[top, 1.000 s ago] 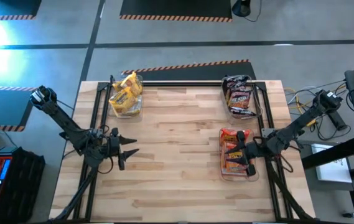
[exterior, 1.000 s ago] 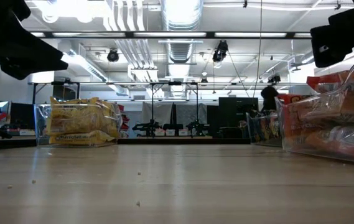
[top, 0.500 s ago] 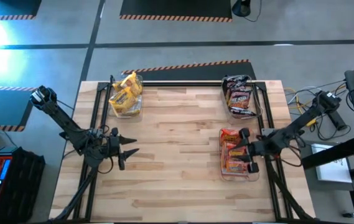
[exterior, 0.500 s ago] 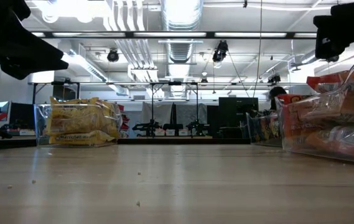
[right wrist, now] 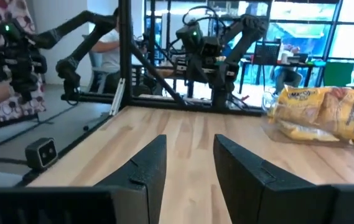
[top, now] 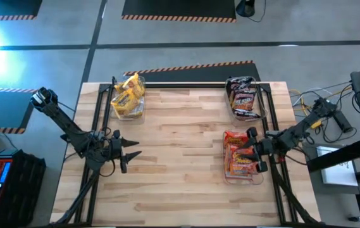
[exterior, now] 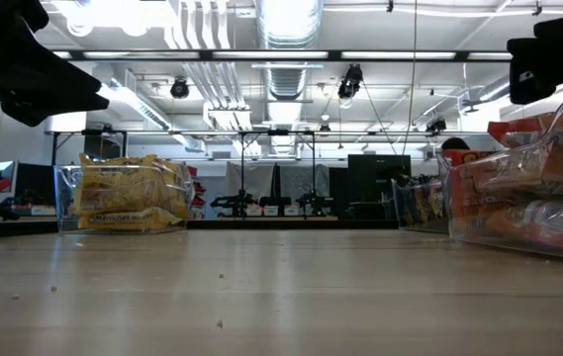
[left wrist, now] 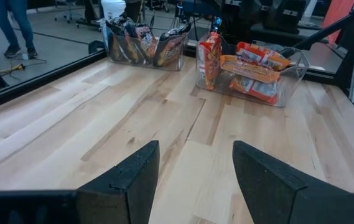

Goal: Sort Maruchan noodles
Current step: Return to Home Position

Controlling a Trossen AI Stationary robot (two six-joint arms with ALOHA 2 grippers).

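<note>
The Maruchan noodles lie sorted in three clear bins: yellow packets (top: 129,96) at the far left, dark packets (top: 243,98) at the far right, red-orange packets (top: 238,158) at the near right. My right gripper (top: 248,152) hovers over the red-orange bin, pointing toward the table's left, open and with nothing between its fingers (right wrist: 189,168). My left gripper (top: 132,154) waits open near the left edge, above bare wood (left wrist: 195,177); it holds nothing.
Black rails run along the table's far, left and right edges (top: 192,83). Bare wood (top: 180,152) stretches between the bins and across the near half. Beyond the far edge stand other robot arms (right wrist: 211,37) and people.
My right gripper has drawn back a little toward the table's right edge, staying above the red-orange bin and open. The packets and bins have not moved.
</note>
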